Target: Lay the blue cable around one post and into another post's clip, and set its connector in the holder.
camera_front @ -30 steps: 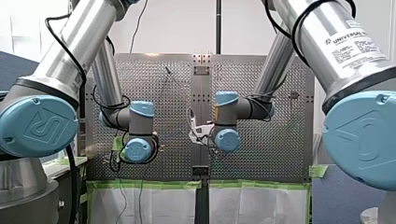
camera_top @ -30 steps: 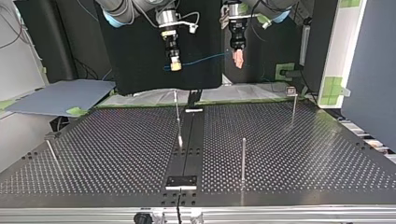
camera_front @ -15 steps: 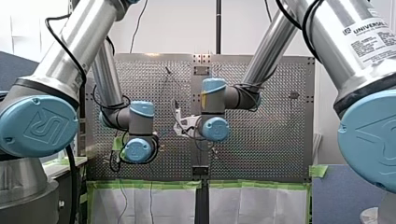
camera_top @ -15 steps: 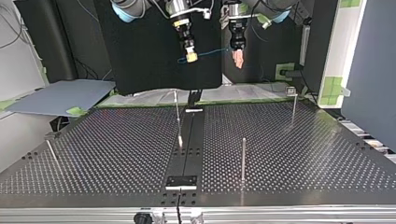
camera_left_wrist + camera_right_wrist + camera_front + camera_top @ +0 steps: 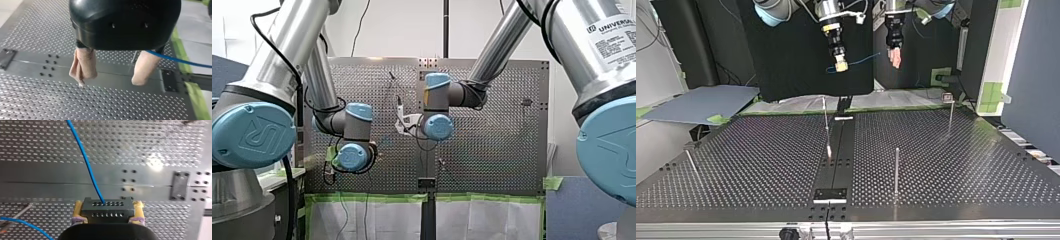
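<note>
In the right wrist view my right gripper (image 5: 107,207) is shut on a black connector (image 5: 106,210), pinched between its yellow pads. The blue cable (image 5: 85,160) leaves the connector's face and runs ahead over the perforated table. In the top view this gripper (image 5: 840,65) hangs high at the back, and the cable (image 5: 863,59) stretches toward my left gripper (image 5: 895,57). The left wrist view shows my left gripper (image 5: 110,81) open with nothing between its beige fingers (image 5: 83,66). The cable (image 5: 180,60) passes beside one finger.
Thin metal posts stand on the table: one near the middle (image 5: 826,125), one toward the front (image 5: 896,170), one with a clip at the back right (image 5: 949,111) and one at the left edge (image 5: 691,161). A dark plate (image 5: 831,194) sits on the centre strip.
My right gripper has carried the connector toward the top view's right and slightly up, closer to my left gripper. The left gripper has risen a little.
</note>
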### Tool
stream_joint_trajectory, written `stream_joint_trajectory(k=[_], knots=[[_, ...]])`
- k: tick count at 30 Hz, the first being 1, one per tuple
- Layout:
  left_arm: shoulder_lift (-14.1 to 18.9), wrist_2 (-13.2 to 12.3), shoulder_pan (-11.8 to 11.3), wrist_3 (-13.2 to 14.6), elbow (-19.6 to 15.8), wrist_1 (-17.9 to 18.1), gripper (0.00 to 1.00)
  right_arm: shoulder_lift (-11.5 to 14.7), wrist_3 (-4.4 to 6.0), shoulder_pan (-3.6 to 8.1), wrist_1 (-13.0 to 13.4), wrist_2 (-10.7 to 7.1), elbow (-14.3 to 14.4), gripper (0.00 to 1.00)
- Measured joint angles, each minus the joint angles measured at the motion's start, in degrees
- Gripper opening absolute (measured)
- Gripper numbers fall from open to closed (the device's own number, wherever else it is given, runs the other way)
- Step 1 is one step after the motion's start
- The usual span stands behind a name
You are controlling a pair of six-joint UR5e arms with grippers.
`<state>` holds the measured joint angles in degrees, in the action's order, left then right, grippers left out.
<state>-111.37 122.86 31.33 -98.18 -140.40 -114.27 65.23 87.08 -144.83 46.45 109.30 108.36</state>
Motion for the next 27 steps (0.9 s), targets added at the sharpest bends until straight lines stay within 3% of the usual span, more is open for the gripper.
stream_joint_trajectory(k=[19, 27], knots=[[11.0, -1.1, -1.8, -10.9, 10.3, -11.0, 1.0, 10.5, 0.08, 1.53, -10.5, 1.35, -10.5, 0.0], [15.1, -1.4, -3.4, -12.9, 14.4, -15.1, 1.0, 13.0, 0.12, 2.36, -14.7, 1.33, -13.1, 0.0]])
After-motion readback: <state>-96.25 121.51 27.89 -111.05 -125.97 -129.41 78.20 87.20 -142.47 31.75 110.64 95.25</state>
